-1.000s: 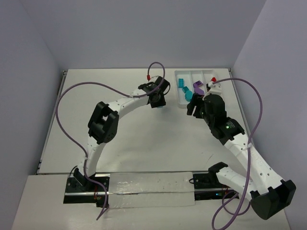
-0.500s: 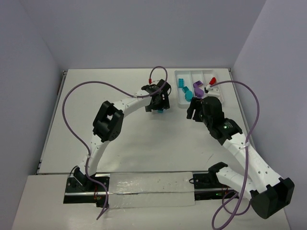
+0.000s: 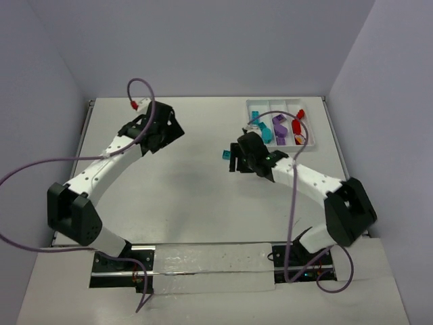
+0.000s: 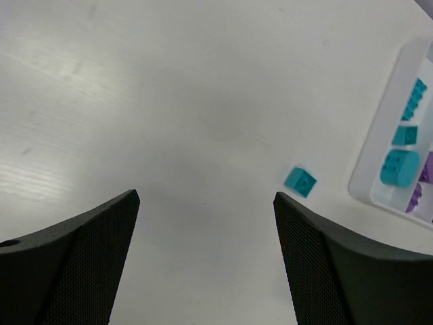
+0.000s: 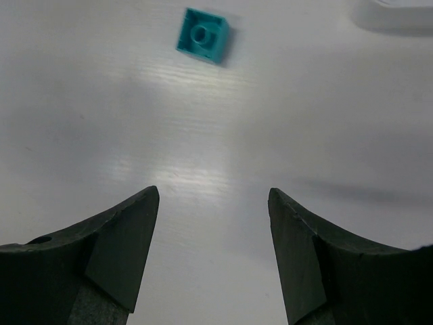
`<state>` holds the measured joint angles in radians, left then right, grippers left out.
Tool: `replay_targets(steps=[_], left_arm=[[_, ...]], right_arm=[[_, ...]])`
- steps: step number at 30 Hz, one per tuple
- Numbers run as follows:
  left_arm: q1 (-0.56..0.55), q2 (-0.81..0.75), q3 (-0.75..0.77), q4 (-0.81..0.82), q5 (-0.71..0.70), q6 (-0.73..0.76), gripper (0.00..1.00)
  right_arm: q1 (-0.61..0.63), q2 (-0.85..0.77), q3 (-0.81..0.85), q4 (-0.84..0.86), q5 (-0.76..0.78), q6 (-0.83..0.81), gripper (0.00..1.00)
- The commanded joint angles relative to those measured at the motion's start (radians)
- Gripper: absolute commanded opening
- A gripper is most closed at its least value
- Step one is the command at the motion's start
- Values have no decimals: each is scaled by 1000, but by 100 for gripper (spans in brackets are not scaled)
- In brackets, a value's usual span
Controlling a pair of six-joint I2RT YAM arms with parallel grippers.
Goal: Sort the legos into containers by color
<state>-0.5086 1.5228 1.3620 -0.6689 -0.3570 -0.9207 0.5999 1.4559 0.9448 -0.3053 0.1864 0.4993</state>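
Fingers (image 5: 118, 250) on my right gripper (image 5: 213, 196) stand spread and empty, short of the small teal square plastic brick (image 5: 203, 35). It lies flat on the white table (image 5: 203, 135), near the white three-compartment plastic tray (image 3: 267, 106) but outside it. My left gripper (image 4: 206, 200) is spread and empty too. If I come down off-centre, I'd likely skid that low brick away. A second ago the left arm hung beside the tray; it has since swung off, and the right has moved over.

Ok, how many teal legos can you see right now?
4: one loose teal lego on the table beside the tray, three in its left compartment: a long brick, a small square, a round piece. The right arm may hide others.
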Motion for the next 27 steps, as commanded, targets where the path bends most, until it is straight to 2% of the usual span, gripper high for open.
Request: replay_targets(steps=[1, 8, 16, 19, 23, 24, 27], left_arm=[[15, -99, -84, 3, -25, -9, 88], [19, -145, -113, -12, -1, 11, 87], [19, -142, -130, 3, 29, 31, 87], [19, -147, -129, 5, 30, 38, 87], [19, -150, -123, -1, 23, 40, 87], [19, -150, -121, -5, 21, 40, 87], [19, -149, -118, -7, 21, 41, 87]], right_arm=[[9, 191, 178, 55, 70, 102, 73], [9, 461, 368, -18, 136, 141, 71], [9, 553, 443, -41, 183, 127, 68], [9, 576, 469, -53, 208, 119, 61], [11, 587, 483, -49, 220, 111, 44], [11, 581, 482, -44, 216, 105, 34], [9, 540, 479, -26, 184, 76, 18]])
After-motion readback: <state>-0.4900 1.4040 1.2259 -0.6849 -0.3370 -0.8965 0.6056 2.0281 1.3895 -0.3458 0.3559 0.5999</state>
